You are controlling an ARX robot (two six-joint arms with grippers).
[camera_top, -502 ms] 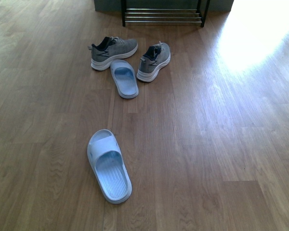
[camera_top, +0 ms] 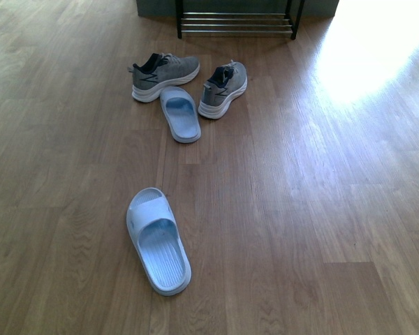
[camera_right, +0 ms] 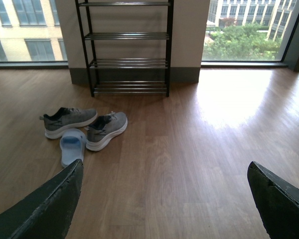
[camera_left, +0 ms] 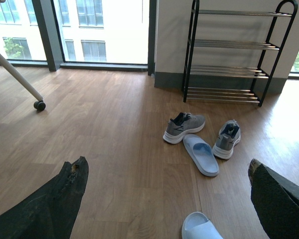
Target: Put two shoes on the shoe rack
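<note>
While nothing is yet gripped, we find the pair on the floor, short of the shoe rack.
On the left gripper the fingers are spread wide, holding nothing; the left sneaker lies well beyond the fingertips, side-on to the rack. A pale blue slide sits between the pair, its toe close to that sneaker; we cannot tell whether they touch. The right sneaker lies just beside the slide, heel toward the camera. On the right gripper the fingers are wide and empty, both sneakers well ahead of them. A second slide lies nearer the left fingers, on the approach. We judge the wide spread a readiness to span a shoe's body; the rack shows bare, so neither shoe is placed.
</note>
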